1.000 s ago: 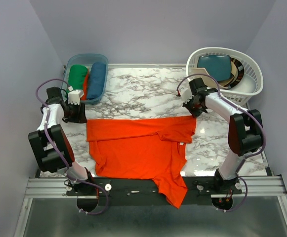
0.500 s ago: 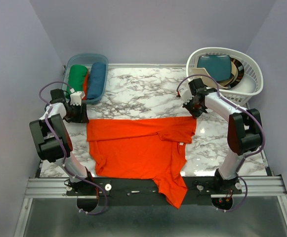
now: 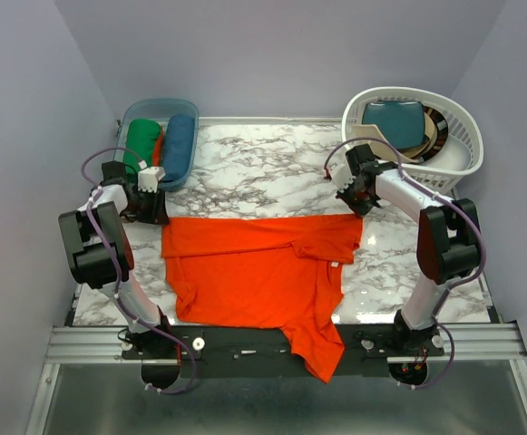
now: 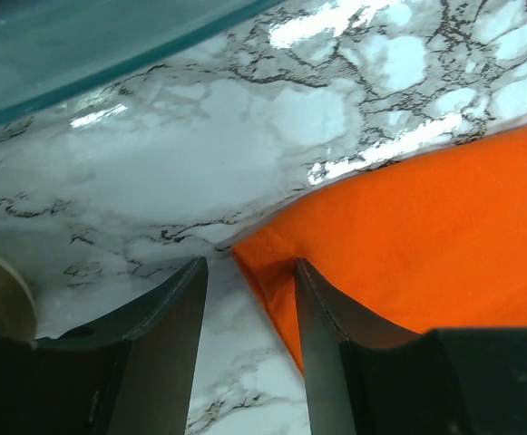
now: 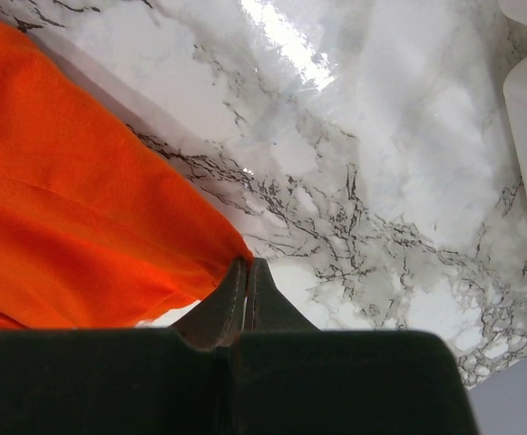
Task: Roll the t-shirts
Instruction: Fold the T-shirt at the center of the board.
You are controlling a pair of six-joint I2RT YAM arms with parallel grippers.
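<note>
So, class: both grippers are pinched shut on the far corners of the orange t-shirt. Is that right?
Not quite. The left gripper is open, straddling a corner of the orange t-shirt; the left wrist view shows it. The right gripper is pinched shut on its corner.

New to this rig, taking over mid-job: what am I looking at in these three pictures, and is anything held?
Two arms are bolted at the near edge of a marble table, each ending in a two-finger end effector. The wide picture looks down from above and behind them; the other two come from wrist cameras. An orange t-shirt lies on it. A teal bin far left holds rolled shirts; a white basket far right, boards and plates. The right end effector is shut on the shirt's far right corner. The left end effector is open, its fingers either side of the far left corner, gripping nothing.
</note>
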